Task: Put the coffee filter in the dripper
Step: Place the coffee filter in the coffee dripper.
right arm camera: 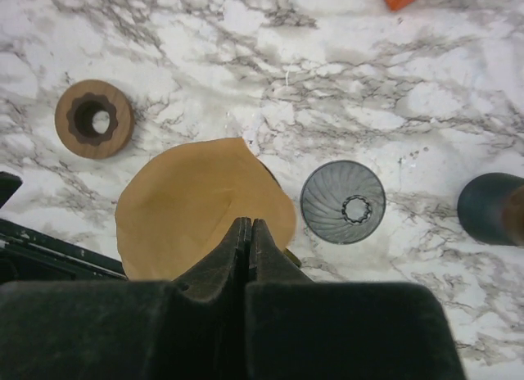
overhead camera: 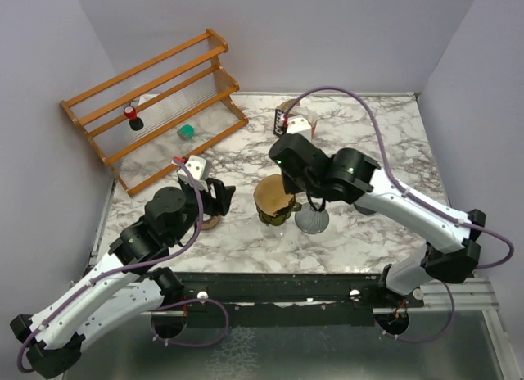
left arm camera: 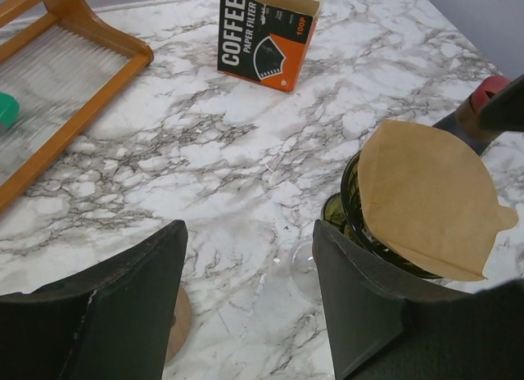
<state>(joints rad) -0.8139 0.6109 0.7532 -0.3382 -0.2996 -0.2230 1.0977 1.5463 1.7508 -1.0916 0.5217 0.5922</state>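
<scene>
brown coffee filter [right arm camera: 196, 204] resting on the dripper, shut right fingers [right arm camera: 221, 265] empty — left fingers [left arm camera: 123, 306] wide, beside it

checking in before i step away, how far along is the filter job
Done: one coffee filter is out of the box and on the dripper. Now: it lies folded flat, tilted across the green dripper rim, while the open left gripper stands beside the dripper. Left: seat the filter down inside the cone.
</scene>
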